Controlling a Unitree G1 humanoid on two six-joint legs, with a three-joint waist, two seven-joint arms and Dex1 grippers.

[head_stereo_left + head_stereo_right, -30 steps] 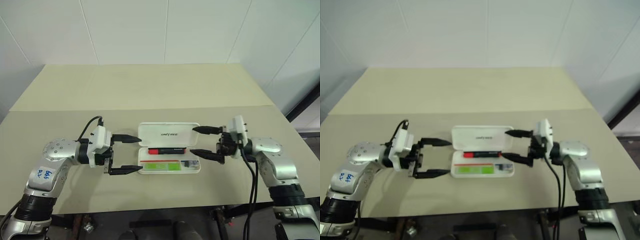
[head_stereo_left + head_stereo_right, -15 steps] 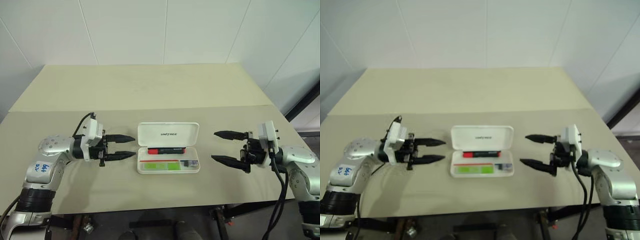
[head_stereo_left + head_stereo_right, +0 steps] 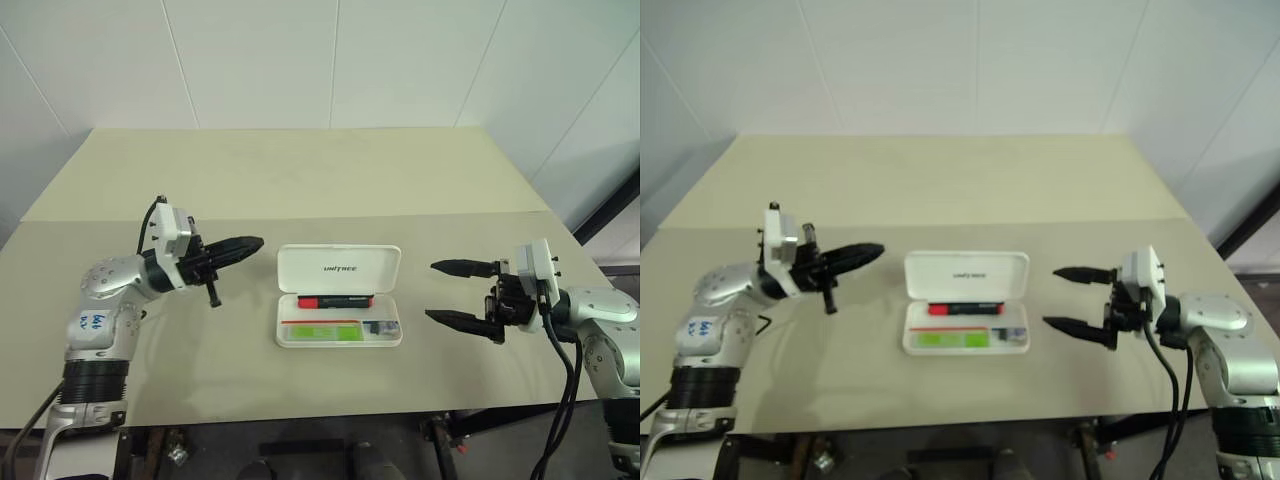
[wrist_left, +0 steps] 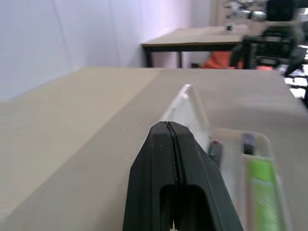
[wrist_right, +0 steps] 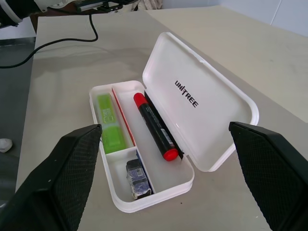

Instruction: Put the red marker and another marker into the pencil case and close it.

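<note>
Inside one pencil case, two markers

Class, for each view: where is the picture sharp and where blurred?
Right wrist view: pencil case, red marker and green marker are sharp. Left wrist view: the shut left end effector is sharp; the case behind it is blurred. Right eye view: softer than the left eye view.
</note>
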